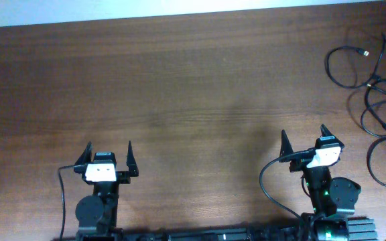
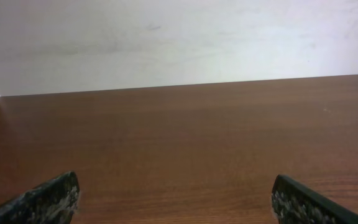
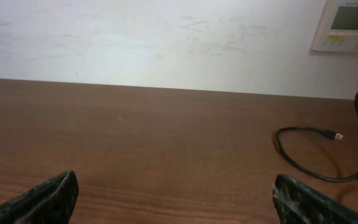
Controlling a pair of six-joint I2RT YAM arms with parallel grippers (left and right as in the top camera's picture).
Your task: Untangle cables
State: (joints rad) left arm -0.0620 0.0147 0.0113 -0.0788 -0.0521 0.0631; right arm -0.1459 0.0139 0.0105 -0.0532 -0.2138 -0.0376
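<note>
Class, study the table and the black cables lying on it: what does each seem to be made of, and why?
Table: wood or wood-look laminate, smooth reddish-brown, faint sheen; streaky grain shows. Cables: likely plastic or rubber sheathing, matt black; they lie in soft loose loops. One plug tip looks metallic.

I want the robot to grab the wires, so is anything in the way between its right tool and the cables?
Nothing visible is. The right tool is open, and only bare brown table lies between it and the cables, which sit in loose loops near the table's right edge.
</note>
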